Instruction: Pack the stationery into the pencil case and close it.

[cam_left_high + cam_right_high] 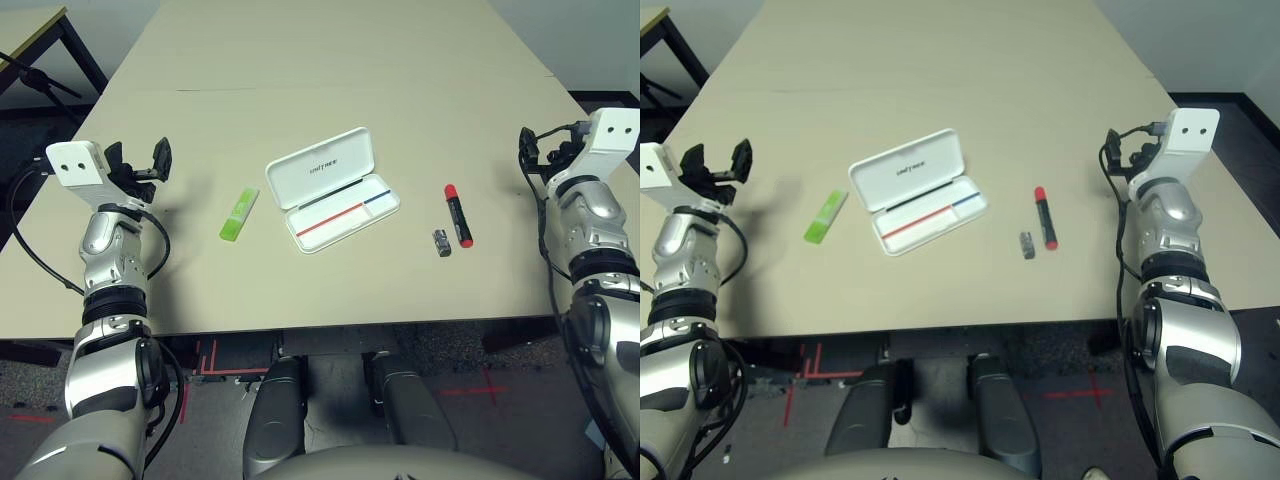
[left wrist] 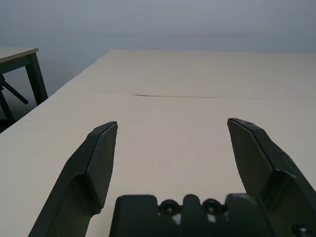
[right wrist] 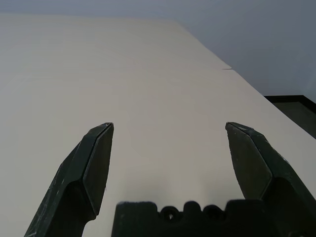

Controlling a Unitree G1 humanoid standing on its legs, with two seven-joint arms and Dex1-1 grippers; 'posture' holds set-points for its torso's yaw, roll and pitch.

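Note:
The white pencil case (image 1: 332,188) lies open in the middle of the table, its lid with dark lettering tilted up at the back, a red and blue stripe inside. A lime-green highlighter (image 1: 239,214) lies flat to its left. To its right lie a black marker with red ends and a small silver-grey block (image 1: 441,242). My left gripper (image 1: 140,163) hovers open at the far left, well away from the highlighter. My right gripper (image 1: 532,148) is raised at the far right, open, with nothing between its fingers (image 3: 94,163).
The beige table (image 1: 340,70) stretches far back, with a seam line across it. A dark-framed side table (image 1: 30,40) stands off the back left corner. The near table edge runs just in front of the stationery.

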